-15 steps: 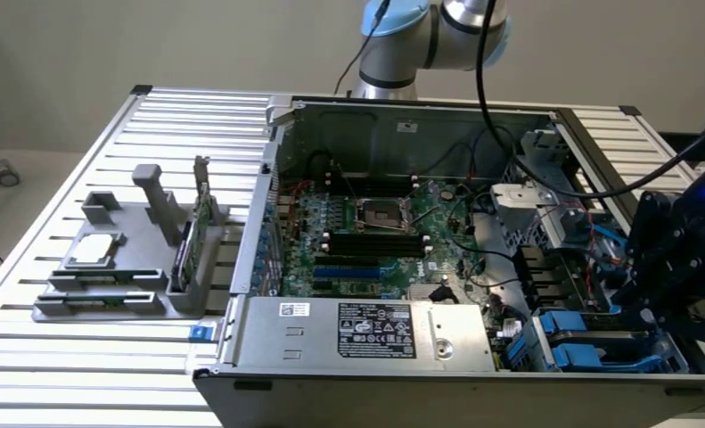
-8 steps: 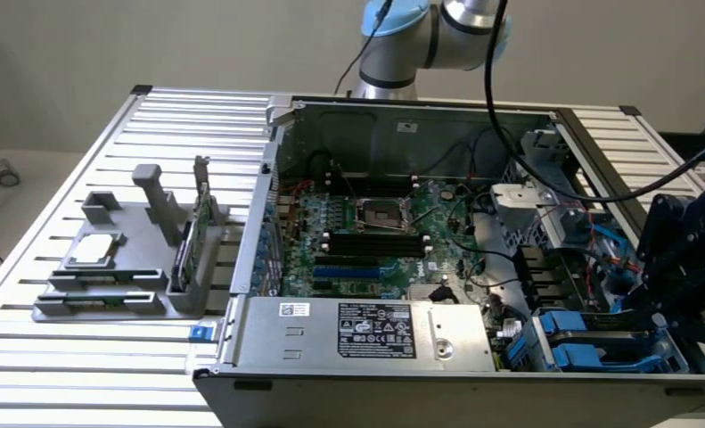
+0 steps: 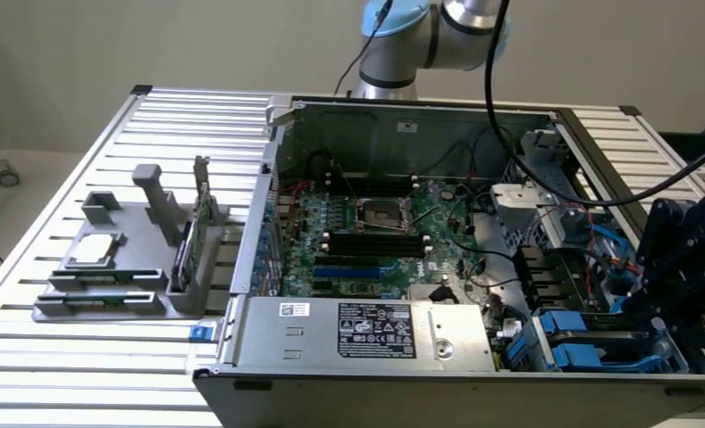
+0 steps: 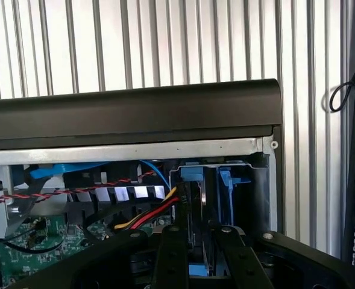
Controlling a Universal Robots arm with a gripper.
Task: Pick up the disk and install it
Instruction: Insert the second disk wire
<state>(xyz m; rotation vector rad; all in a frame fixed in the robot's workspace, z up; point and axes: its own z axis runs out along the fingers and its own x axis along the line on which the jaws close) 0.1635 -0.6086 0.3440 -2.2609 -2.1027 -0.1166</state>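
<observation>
wrist view: the tool (image 4: 202, 253) is narrowed on the disk (image 4: 196, 198), held on edge over the blue drive bay (image 4: 234, 177).
at the computer case's (image 3: 364, 388) front corner, the disk should be kept square to the bay rails and lowered slowly, clear of the cables (image 4: 153, 212).

A: What stands behind everything?
B: A plain pale wall (image 3: 150, 45), evenly lit, with no hard shadows on it

A: And underneath?
B: A table (image 3: 78, 357) of ribbed silver metal slats with dark corner caps. Past its edge, on the exterior view's left, lies a light grey floor (image 3: 2, 205)
</observation>
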